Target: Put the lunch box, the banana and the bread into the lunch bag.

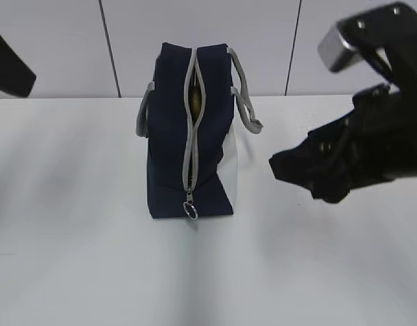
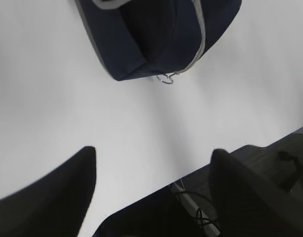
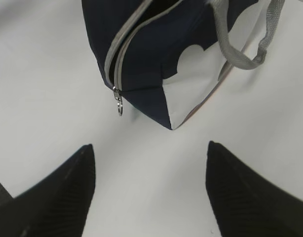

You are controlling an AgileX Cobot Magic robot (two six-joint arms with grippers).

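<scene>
Lunch bag [image 1: 190,159] upright on bench [image 1: 73,258], ahead of both tools (zipper [image 1: 191,136] partly open); right tool [image 3: 149,192] and left tool [image 2: 151,192] spread wide, empty

Bag [image 1: 174,149] contents mostly hidden; only indistinct yellowish sliver shows through zipper [image 1: 192,122] gap. Bag top cropped in both wrist views. Left arm [image 1: 8,64] cut by exterior edge.

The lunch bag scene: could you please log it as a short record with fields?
bag: lunch bag upright on the table, zipper gaping
contents: something yellowish-brown shows through the gap; cannot tell which item
zipper pull: ring hanging at the bag's near bottom end
left gripper: open, empty, apart from the bag
right gripper: open, empty, near the bag's white panel
loose items on table: none in view
</scene>
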